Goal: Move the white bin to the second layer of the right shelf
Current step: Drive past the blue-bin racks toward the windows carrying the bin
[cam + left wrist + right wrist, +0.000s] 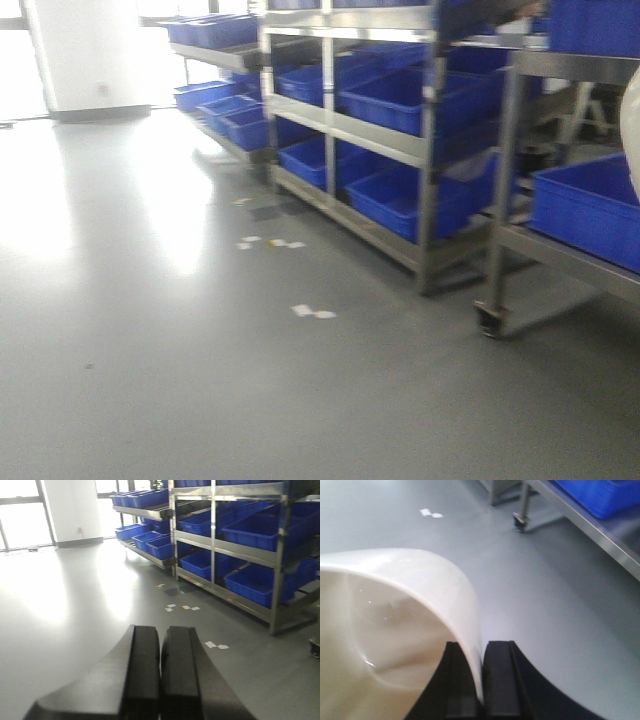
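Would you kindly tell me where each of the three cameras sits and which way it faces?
Front view: on the robot's body, facing forward over grey floor to a steel rack of blue crates; no arm clearly visible.
Left wrist: behind the left gripper, shut and empty, facing that rack across the floor.
Right wrist: behind the right gripper, shut on the white bin wall, angled down at floor and a cart's castor.
Shared: front and right wrist show the castor; front and left wrist, the rack.
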Motion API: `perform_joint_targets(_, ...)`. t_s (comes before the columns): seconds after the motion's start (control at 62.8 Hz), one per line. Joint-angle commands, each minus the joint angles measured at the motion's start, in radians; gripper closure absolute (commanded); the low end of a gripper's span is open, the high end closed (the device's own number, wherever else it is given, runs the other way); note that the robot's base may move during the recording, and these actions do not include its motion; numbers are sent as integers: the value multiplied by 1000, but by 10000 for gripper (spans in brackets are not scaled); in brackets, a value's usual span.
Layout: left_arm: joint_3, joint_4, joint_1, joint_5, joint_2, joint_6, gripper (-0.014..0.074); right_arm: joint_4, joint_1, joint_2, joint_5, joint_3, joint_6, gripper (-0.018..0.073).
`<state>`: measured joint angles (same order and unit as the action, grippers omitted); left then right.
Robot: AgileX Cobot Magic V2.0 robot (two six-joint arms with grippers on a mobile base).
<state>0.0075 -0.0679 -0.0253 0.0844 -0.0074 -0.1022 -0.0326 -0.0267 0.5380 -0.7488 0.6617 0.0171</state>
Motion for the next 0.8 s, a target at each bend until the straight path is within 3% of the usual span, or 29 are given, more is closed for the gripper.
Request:
perform_joint_targets(0.0, 37, -6, -8, -84, -13, 3, 512, -2, -6, 4, 90, 29, 0, 505)
perform_joint_targets(0.78, 37, -6, -8, -84, -13, 3, 512, -2, -6, 4, 90, 29, 0, 505)
